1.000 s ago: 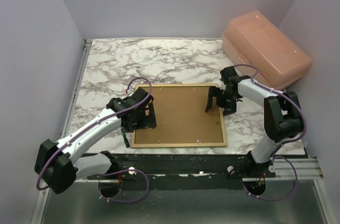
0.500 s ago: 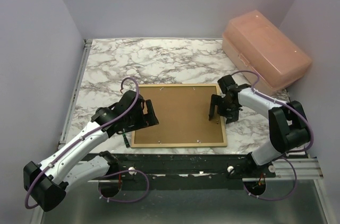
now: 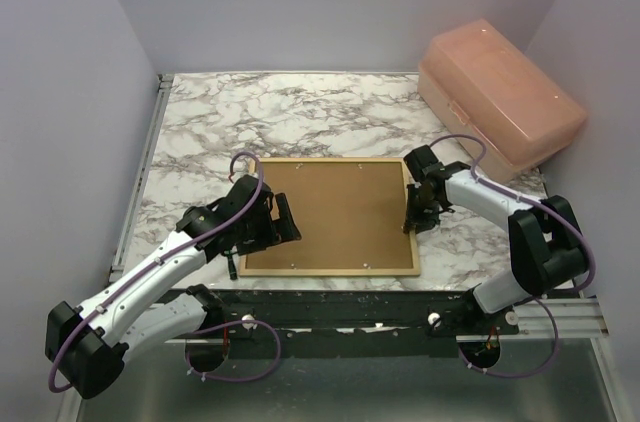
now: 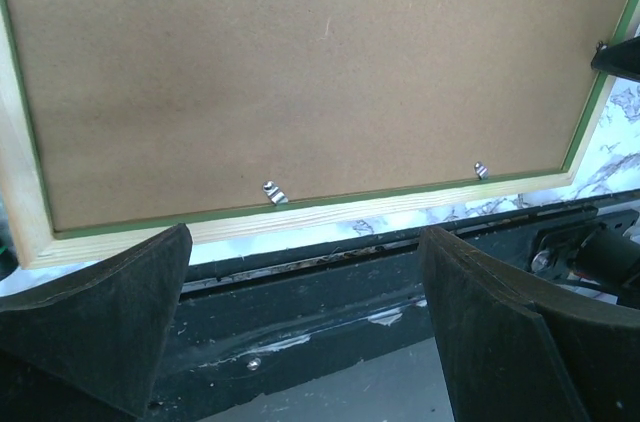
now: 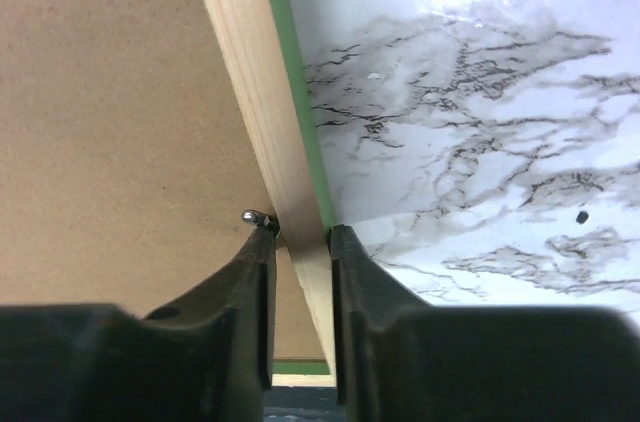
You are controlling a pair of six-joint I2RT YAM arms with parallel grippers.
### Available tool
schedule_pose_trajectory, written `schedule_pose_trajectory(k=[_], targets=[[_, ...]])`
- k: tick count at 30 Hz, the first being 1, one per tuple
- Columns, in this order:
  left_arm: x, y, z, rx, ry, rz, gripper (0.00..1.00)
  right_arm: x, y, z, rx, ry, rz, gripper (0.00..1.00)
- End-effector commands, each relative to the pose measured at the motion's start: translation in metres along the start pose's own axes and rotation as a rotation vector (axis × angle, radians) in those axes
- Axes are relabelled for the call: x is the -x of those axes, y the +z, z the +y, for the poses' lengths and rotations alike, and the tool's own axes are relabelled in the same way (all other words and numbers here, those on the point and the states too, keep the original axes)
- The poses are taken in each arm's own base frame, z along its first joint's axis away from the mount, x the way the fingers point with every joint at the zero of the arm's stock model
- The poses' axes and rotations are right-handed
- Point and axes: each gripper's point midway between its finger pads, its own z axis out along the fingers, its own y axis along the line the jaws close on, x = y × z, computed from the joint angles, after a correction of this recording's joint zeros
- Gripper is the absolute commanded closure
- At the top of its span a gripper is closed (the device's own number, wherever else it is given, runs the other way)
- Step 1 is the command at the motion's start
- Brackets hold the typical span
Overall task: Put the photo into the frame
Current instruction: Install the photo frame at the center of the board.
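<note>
One frame [image 5: 260, 92] lies back-up on your worktop [image 3: 300, 112], brown board [image 3: 335, 212] inside it. By its left rail your left fingers [image 4: 100, 312] stand wide open; at its right rail your right fingers [image 5: 355, 292] are closed on the wood, one each side.

On table [image 3: 300, 112]: frame [image 3: 330, 270], flat, face down, centre-near. Within its rails: backing board [image 3: 335, 212]. At left rail: left gripper [image 3: 283, 225]. Astride right rail: right gripper [image 3: 413, 214]. Far right: box [image 3: 500, 92], seemingly overhanging the corner.
</note>
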Motion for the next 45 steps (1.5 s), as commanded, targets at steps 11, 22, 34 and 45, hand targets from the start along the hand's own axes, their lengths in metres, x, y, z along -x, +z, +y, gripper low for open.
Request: schedule_pose_trajectory(k=[11,22,34,45], targets=[[0.001,0.002,0.014,0.054,-0.009,-0.026,0.02,-0.002,0.007,-0.013,-0.085,0.009,-0.007,0.98],[0.051,0.011,0.072,0.293,-0.076,-0.079,0.02,0.007,-0.016,0.008,0.033,0.015,-0.048,0.17],[0.068,0.056,0.1,0.304,-0.153,0.026,0.02,-0.008,-0.009,0.036,0.258,0.059,0.079,0.09],[0.055,0.082,0.099,0.268,-0.143,0.16,0.04,-0.008,-0.005,0.037,0.298,0.072,0.112,0.09]])
